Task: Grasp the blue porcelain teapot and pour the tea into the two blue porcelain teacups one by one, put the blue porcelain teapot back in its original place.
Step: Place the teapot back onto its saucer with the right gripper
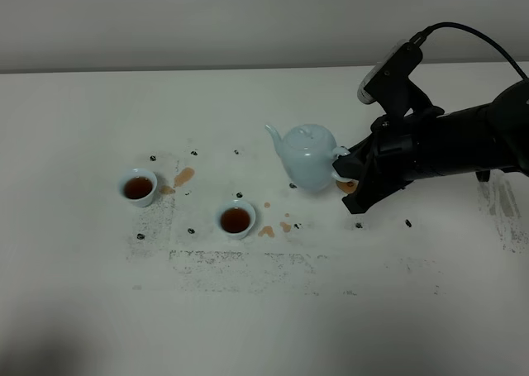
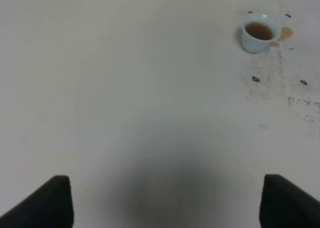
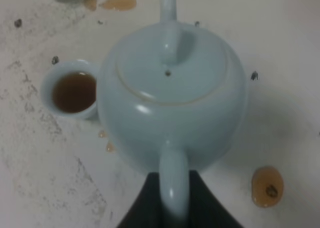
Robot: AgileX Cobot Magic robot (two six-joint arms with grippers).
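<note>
Exterior high: I see right fingers [image 1: 345,176] clamped on teapot [image 1: 307,157] handle, upright in the air above worktop [image 1: 264,310]; both teacups [image 1: 236,220] filled. Left fingers [image 2: 60,198] apart, idle.

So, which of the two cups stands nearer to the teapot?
The right cup, nearer the camera in the high view, is nearer the teapot. The other cup sits far left, beside a tea spill.
</note>
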